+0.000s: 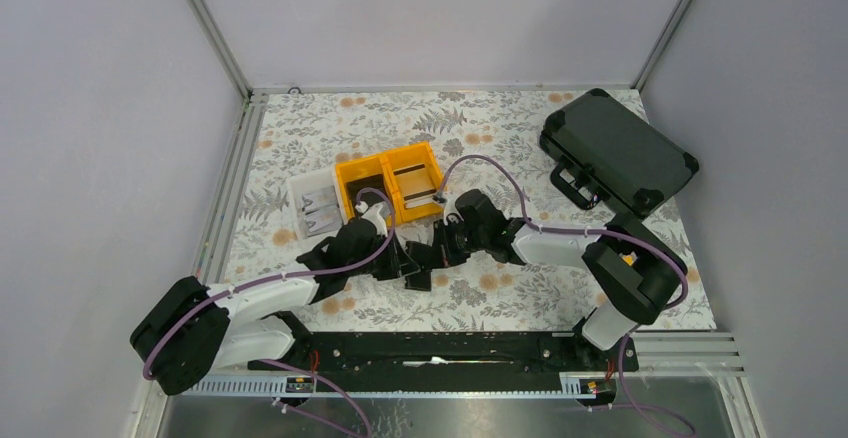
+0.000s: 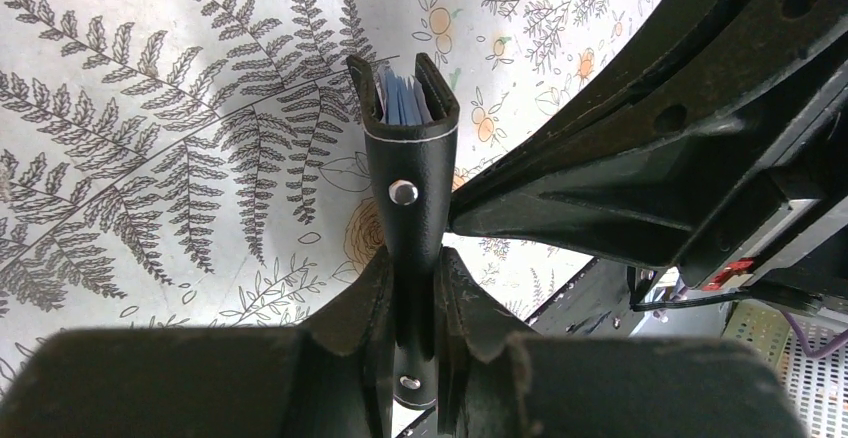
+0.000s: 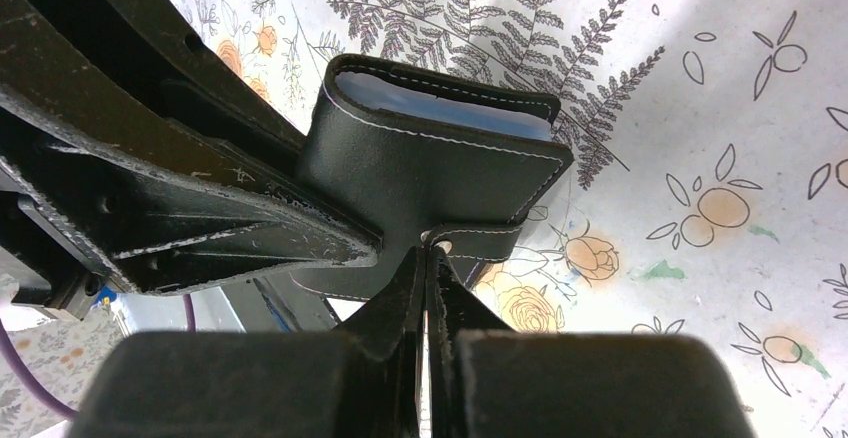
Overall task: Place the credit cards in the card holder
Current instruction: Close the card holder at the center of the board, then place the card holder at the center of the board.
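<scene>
The card holder (image 2: pixel 405 173), a small black wallet, hangs above the table between both grippers. In the left wrist view it is edge-on, with light-blue pockets showing at its far end. My left gripper (image 2: pixel 412 263) is shut on its folded body. My right gripper (image 3: pixel 428 251) is shut on the holder's small stitched tab, with the card holder (image 3: pixel 430 163) just beyond its fingertips. From above, the two grippers meet at the card holder (image 1: pixel 420 258). Greyish credit cards (image 1: pixel 320 210) lie in a white bin to the left.
Two yellow bins (image 1: pixel 392 183) stand side by side just behind the grippers, next to the white bin (image 1: pixel 299 190). A large black hard case (image 1: pixel 615 153) sits at the back right. A flower-patterned cloth (image 1: pixel 500 128) covers the table.
</scene>
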Controlling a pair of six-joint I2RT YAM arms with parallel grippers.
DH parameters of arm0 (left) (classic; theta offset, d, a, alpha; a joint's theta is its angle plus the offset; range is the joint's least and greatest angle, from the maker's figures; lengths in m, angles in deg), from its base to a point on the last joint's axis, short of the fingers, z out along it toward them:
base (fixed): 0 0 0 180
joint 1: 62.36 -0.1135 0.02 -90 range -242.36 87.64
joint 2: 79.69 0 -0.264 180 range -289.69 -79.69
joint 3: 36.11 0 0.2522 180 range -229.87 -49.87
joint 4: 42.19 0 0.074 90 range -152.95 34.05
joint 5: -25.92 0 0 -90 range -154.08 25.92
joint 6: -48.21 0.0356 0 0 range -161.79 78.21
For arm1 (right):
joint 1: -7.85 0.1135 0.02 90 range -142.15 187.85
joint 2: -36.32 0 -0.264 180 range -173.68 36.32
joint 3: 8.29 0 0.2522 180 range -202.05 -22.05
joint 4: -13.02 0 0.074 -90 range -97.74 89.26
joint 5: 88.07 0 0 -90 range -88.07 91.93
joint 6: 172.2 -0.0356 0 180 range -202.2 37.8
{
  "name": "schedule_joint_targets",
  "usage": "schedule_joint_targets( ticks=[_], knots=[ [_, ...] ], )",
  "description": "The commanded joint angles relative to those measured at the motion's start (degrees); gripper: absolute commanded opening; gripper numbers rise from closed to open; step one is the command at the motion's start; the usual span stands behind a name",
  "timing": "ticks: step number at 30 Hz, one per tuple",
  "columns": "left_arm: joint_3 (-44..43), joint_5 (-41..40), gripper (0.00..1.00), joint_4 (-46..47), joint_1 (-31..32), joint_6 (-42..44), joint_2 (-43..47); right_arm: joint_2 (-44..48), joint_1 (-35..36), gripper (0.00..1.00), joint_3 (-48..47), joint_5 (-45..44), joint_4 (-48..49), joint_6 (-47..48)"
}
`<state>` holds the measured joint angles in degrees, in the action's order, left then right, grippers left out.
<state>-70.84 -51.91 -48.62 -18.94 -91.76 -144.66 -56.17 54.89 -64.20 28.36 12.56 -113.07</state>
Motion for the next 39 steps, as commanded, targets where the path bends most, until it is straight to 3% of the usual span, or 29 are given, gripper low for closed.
schedule_joint_targets(
  ticks=[1,14,20,23,26,28,30,36,39],
  knots=[
    [-3.47,9.87,0.0,24.36,1.5,-4.32,2.03,-2.16,3.92,0.0,-3.74,7.71,12.14,-0.72],
    [-2.69,10.7,0.0,26.62,1.49,-5.43,2.19,-7.42,4.02,0.0,-5.55,10.98,14.73,1.31],
    [-3.38,6.34,0.0,19.07,0.7,-3.33,3.89,-4.11,3.97,0.01,-6.37,4.82,6.61,5.71],
    [-4.45,3.76,0.0,12.55,-0.15,-1.03,4.68,-1.16,3.92,0.19,-6.52,1.55,1.63,7.6],
    [-4.61,2.44,0.14,9.06,-1.07,-0.23,4.25,2.54,3.56,0.41,-6.01,-1.3,-1.63,8.58],
    [-4.33,2.08,0.28,8.11,-1.69,-0.17,3.64,5.85,3.13,0.56,-5.57,-3.53,-3.92,8.73],
    [-3.94,1.82,0.48,8.09,-2.04,0.27,3.29,8.43,2.5,0.69,-5.08,-6.49,-6.35,8.75],
    [-4.21,-1.27,0.91,3.51,-3.72,2.87,4.74,15.77,-4.04,0.84,0.1,-9.82,-7.92,8.96],
    [-4.78,-2.34,0.99,0.03,-5.81,4.73,6.64,19.25,-9.3,0.87,2.7,-10.09,-8.42,8.14]
  ],
)
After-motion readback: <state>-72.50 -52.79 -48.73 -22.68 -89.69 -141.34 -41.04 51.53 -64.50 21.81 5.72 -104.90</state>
